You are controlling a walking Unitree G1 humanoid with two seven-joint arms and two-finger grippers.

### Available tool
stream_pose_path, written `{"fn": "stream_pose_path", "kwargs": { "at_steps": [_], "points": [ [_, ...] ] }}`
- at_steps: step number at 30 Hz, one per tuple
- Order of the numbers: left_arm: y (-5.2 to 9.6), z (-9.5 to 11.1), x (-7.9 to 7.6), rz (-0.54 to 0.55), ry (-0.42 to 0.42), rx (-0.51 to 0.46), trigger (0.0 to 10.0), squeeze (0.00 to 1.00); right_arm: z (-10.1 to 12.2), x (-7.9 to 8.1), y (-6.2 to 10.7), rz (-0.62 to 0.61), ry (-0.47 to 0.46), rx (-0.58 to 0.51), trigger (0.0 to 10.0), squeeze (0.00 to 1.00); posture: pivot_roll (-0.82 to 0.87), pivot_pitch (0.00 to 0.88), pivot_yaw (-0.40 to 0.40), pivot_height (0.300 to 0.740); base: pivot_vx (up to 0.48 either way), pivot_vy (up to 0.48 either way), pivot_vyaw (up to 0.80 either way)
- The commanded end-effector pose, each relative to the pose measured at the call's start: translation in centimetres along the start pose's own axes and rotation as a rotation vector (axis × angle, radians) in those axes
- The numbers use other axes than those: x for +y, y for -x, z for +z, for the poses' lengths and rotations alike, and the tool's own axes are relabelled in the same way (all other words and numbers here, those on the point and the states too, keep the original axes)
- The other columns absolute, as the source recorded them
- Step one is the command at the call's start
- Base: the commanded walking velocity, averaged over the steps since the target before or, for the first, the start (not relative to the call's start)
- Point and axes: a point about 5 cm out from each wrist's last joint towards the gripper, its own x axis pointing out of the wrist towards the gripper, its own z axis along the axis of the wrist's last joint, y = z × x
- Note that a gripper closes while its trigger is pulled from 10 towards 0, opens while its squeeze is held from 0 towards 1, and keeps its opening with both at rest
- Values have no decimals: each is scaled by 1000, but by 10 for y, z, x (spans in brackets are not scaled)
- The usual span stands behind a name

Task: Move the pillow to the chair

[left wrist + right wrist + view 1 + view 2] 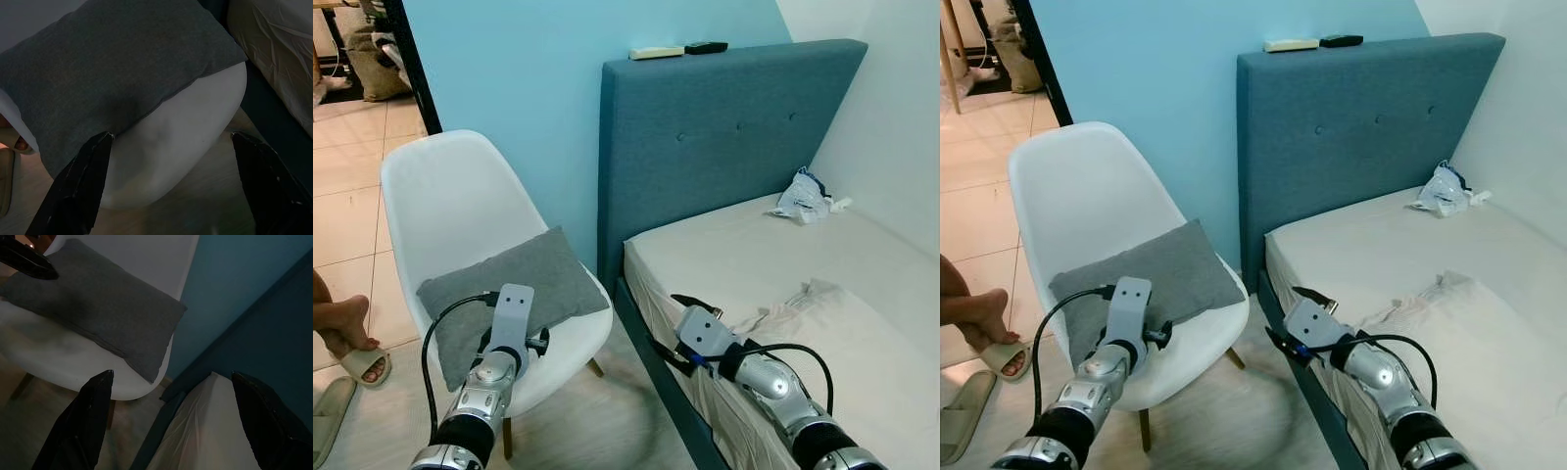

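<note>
Left eye view: pillow (509, 284) on chair (450, 206) beside bed (783, 264); both hands spread wide.

No text, label, brand, number or sign can be read anywhere in these pictures. The two flat objects on top of the headboard (734, 137) and the crumpled bag (806, 197) on the bed, both well beyond the fingers, are too small for any print on them to be made out.
</note>
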Motion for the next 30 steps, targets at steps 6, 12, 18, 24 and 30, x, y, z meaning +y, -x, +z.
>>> {"fn": "stream_pose_path", "kwargs": {
  "at_steps": [6,12,18,24,30],
  "points": [
    [3,-10,4,-8,-11,18,10000,0,1,1,-2,-20,22,-6,10000,0,-69,47,-17,740,0,0,0],
    [2,-7,2,-14,-15,15,10000,0,0,-3,-3,-46,14,24,10000,0,-58,46,-20,740,0,0,0],
    [2,-7,6,-9,-20,13,10000,0,1,-28,-7,-144,-14,75,10000,0,-56,45,-12,740,0,0,0],
    [1,-5,5,-11,-25,12,10000,0,0,-31,-12,-148,-16,105,10000,0,-55,40,-10,740,0,0,0],
    [1,-4,3,-17,-31,9,10000,0,-4,-29,-10,-70,13,158,10000,0,-62,43,-5,740,0,0,0]
  ]
}}
